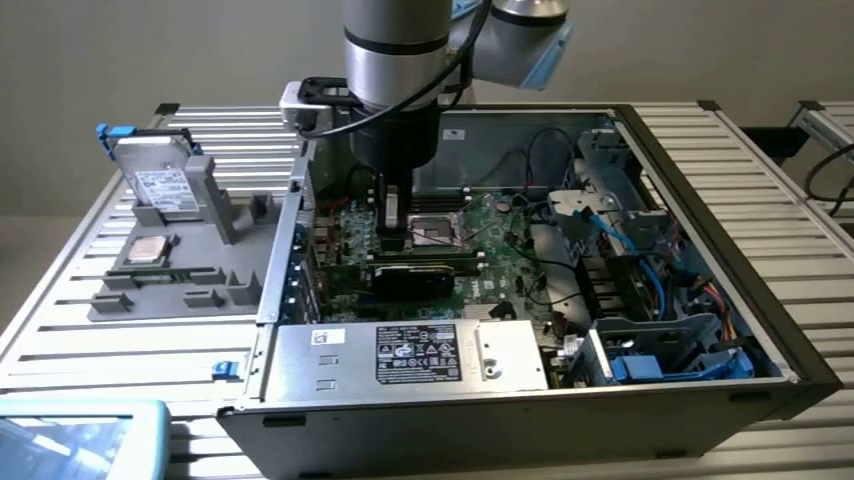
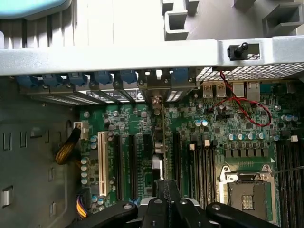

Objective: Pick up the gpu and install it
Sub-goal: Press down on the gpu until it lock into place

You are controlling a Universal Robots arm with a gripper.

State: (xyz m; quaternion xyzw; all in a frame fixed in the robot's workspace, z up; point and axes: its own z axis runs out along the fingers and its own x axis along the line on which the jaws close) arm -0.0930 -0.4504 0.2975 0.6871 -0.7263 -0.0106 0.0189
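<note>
The gpu (image 1: 407,274) stands on edge inside the open computer case (image 1: 694,180), its black face showing, low over the green motherboard (image 1: 501,262). In the wrist view the gpu (image 2: 159,142) appears edge-on as a thin strip. It runs between the expansion slots (image 2: 127,166) towards the rear bracket openings (image 2: 159,90). My gripper (image 1: 396,238) reaches straight down from the arm and is shut on nothing. Its black fingers (image 2: 176,209) meet.
A grey fixture tray (image 1: 240,290) to the case's left in the exterior view holds a silver hard drive (image 1: 163,185) and a square chip (image 1: 147,250). The power supply (image 1: 414,355), the CPU socket (image 2: 247,194) and a red cable (image 2: 237,102) lie close by.
</note>
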